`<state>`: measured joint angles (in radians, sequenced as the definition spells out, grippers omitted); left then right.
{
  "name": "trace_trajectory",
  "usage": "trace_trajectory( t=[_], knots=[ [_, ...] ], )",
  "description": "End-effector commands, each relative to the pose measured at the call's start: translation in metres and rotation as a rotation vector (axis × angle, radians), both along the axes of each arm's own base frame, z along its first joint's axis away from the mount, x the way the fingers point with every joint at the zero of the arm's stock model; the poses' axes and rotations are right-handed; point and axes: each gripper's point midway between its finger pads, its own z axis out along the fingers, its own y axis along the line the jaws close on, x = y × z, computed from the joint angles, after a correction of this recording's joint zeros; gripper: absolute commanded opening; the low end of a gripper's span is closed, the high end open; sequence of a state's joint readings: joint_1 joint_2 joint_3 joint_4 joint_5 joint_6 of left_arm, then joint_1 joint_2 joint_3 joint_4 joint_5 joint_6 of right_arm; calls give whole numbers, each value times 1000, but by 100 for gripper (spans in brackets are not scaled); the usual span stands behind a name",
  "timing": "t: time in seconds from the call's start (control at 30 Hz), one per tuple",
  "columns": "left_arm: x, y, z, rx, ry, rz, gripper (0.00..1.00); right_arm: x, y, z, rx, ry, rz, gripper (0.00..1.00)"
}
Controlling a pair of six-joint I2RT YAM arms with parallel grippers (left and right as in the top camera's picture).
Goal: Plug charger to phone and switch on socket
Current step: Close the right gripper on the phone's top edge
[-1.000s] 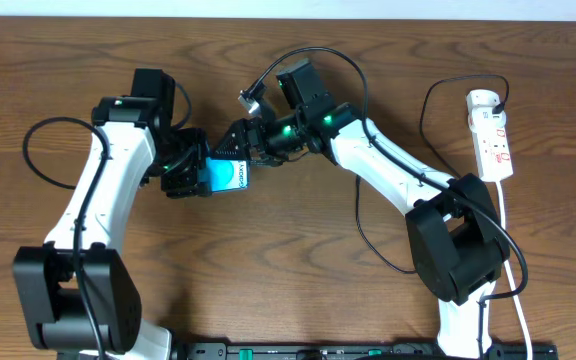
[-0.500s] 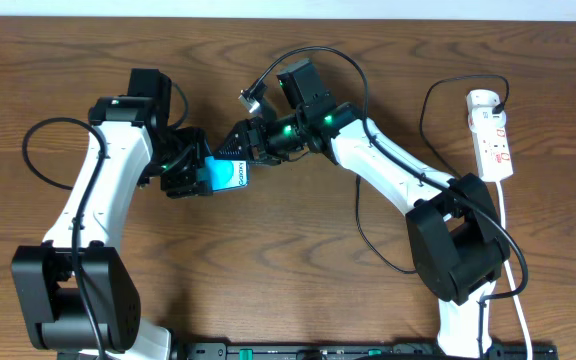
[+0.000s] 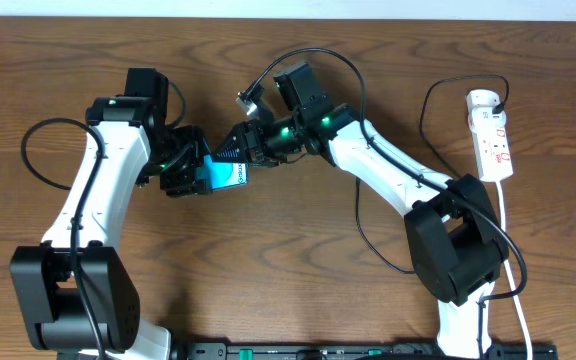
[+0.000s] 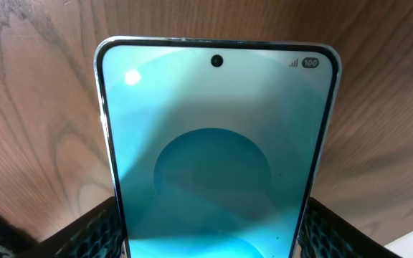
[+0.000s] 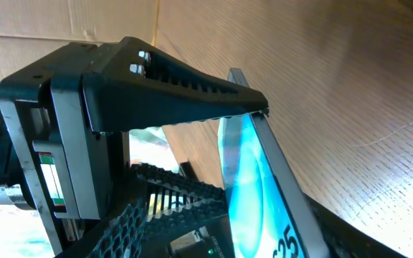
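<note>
Scene: We see both arms meeting over the left-centre of the wooden table (image 3: 268,290), with the power strip well apart at the right edge.

Phone: The phone (image 3: 226,176) is off the table surface, its teal screen lit, and sits between the two grippers.

Left gripper: The left gripper (image 3: 196,172) has the phone clamped. Its fingers (image 4: 95,233) press on the handset's two long edges near one end.

Right gripper: The right gripper (image 3: 240,152) is at the phone's other end, with its fingers (image 5: 138,229) on either side of the handset. We cannot tell whether they are gripping it or only straddling it.

Charger: The charger (image 3: 424,125) runs as a thin black cable from the strip's rounded end and loops over the table near the right arm. We cannot find its plug tip in any view.

Socket: The socket (image 3: 491,135) lies untouched. Its switches are too small for us to read.

Done: We judge that only the phone has been picked up.

Left: The plug has not been put into the phone as far as we can see, and the switch is yet to be pressed.
</note>
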<state>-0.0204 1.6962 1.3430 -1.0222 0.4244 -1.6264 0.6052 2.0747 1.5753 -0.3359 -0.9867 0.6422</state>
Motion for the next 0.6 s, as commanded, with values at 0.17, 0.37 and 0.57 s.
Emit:
trace_trajectory(
  t=[0.17,0.37,0.57],
  knots=[
    [3,-1,4,-22,-12,12,7,-12,10,11,25,-5,41,61],
    [4,-4,5,-38,-17,11,7,-13,10,12,27,3,41,59],
    [4,-4,5,-41,-18,10,7,-13,10,12,27,3,41,56]
  ],
)
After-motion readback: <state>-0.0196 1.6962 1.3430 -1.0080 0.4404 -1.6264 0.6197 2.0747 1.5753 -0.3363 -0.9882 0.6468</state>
